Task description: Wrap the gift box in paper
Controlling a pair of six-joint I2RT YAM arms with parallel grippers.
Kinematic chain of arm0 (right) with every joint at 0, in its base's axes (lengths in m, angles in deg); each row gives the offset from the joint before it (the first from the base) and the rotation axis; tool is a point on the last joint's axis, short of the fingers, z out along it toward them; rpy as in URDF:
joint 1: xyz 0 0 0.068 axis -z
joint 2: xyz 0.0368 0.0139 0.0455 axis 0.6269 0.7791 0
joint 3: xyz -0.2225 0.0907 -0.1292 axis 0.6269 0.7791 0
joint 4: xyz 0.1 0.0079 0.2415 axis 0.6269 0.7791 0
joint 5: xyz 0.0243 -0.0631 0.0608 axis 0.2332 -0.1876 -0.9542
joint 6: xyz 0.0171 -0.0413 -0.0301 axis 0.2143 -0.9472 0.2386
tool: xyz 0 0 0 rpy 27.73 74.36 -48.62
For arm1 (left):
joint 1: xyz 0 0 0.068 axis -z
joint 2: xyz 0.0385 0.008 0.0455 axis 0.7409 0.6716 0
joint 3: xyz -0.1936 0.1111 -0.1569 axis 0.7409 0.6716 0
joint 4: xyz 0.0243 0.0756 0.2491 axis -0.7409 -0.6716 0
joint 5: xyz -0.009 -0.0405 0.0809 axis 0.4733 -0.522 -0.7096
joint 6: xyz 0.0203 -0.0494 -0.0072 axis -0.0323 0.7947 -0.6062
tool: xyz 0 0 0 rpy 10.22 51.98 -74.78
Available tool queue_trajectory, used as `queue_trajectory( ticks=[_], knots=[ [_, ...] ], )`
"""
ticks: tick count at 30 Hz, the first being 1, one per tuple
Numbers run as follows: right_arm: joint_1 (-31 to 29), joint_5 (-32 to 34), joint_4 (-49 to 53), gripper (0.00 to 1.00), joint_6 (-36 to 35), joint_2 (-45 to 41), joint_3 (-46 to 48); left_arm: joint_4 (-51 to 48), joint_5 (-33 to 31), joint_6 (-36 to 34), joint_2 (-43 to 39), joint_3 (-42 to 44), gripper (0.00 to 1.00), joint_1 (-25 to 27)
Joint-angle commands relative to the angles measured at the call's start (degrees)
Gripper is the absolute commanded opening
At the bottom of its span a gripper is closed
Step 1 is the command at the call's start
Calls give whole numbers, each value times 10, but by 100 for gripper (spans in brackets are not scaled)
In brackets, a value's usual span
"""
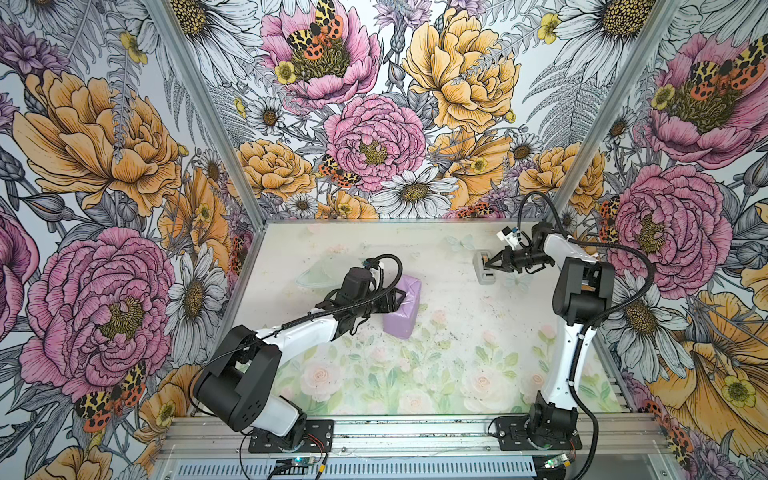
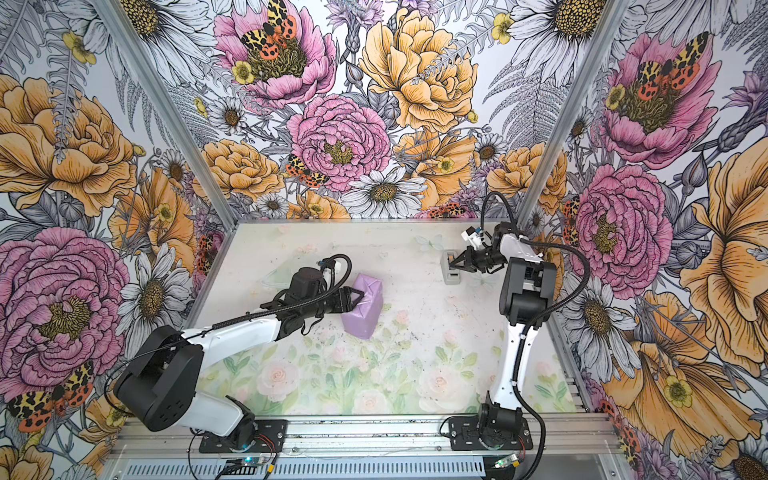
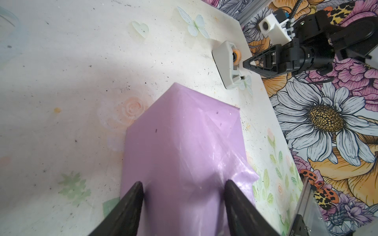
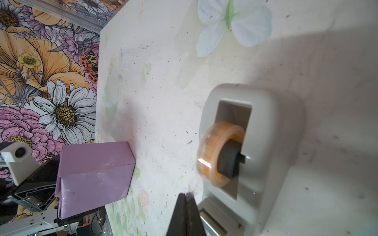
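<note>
The left end effector (image 3: 182,190) clamps the paper (image 1: 402,305) around the hidden gift box mid-surface, pinning the folds, while the closed right end effector (image 4: 186,196) apparently pinches tape at the far-right tape dispenser (image 1: 484,268).

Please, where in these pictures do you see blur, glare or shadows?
Right wrist view: the tape roll is blurred, a broad shadow crosses the table, and the right gripper is dark. Left wrist view: glossy glare streaks on the paper; the left gripper's fingers are soft and black. Both top views: sharp, evenly lit, with walls bent by the wide lens.
</note>
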Motion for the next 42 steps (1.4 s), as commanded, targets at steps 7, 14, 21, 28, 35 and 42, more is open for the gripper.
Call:
queue_trajectory(
  ticks=[7, 14, 21, 28, 35, 42],
  knots=[
    [2, 0, -23, 0, 64, -74, 29, -69, -20, -21, 4, 8, 64, 6],
    [10, 9, -104, 0, 125, -155, 140, -70, -21, -22, 3, 8, 64, 5],
    [10, 36, -194, 0, 170, -217, 266, -70, -20, -24, 5, 6, 64, 5],
    [8, 41, -269, 0, 204, -221, 356, -68, -19, -23, 6, 6, 64, 6],
    [8, 75, -297, 0, 213, -207, 385, -67, -20, -22, 4, 10, 64, 6],
    [8, 94, -334, 0, 235, -181, 397, -66, -21, -22, 3, 11, 64, 7]
  ],
)
